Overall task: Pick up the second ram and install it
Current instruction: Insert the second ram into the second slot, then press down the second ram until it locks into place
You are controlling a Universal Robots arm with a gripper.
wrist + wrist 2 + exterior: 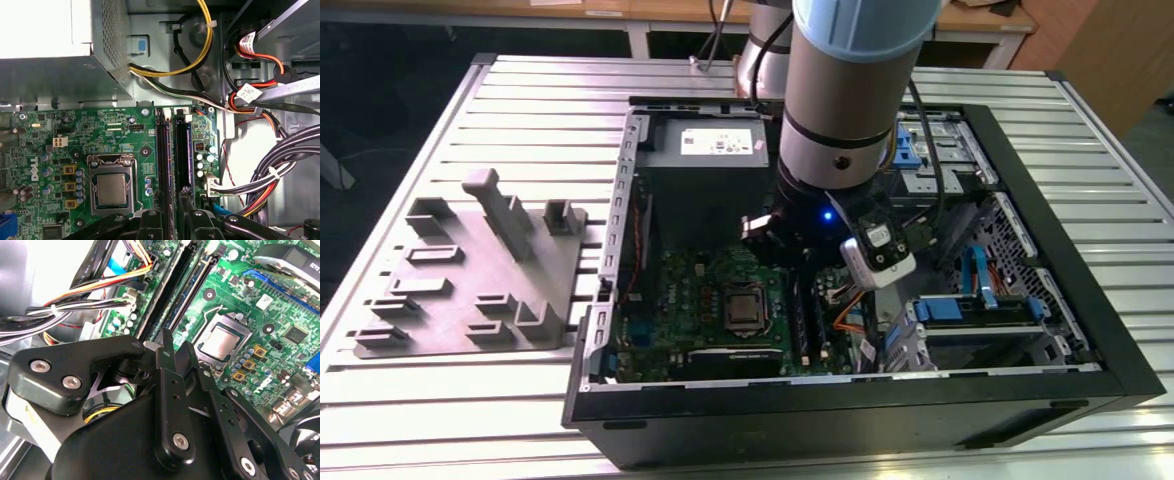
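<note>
Over the memory slots [166, 150] inside the open computer case [1067, 230], the claw [165, 347] hangs low above the green motherboard [75, 130], the middle of the slots right under it in both wrist views. The claw is part open, but I cannot tell whether it holds anything; its black links block the tip. Second ram [184, 150]: a dark blue strip sits down in the slot on the processor side, seen in the first wrist view and in the second wrist view [192, 292]. That is probably it, though which stick went in first I cannot tell. The neighbouring slot toward the cables also has a memory stick in it. Progress, as a judgement: pick-up looks done and the stick looks placed in its slot; whether it is pressed fully home with the end latches snapped is not visible. The grey holder tray [480, 270] lies on the slatted table [1067, 110], well apart on the exterior view's left. Room is tight: the cable bundle [270, 175] runs just beside the slots on the exterior view's right, the drive cage [987, 310] is beyond it, and the power supply box [707, 150] stands at the far end. Socket side is flatter and more open. Straight up looks like the only free path.
</note>
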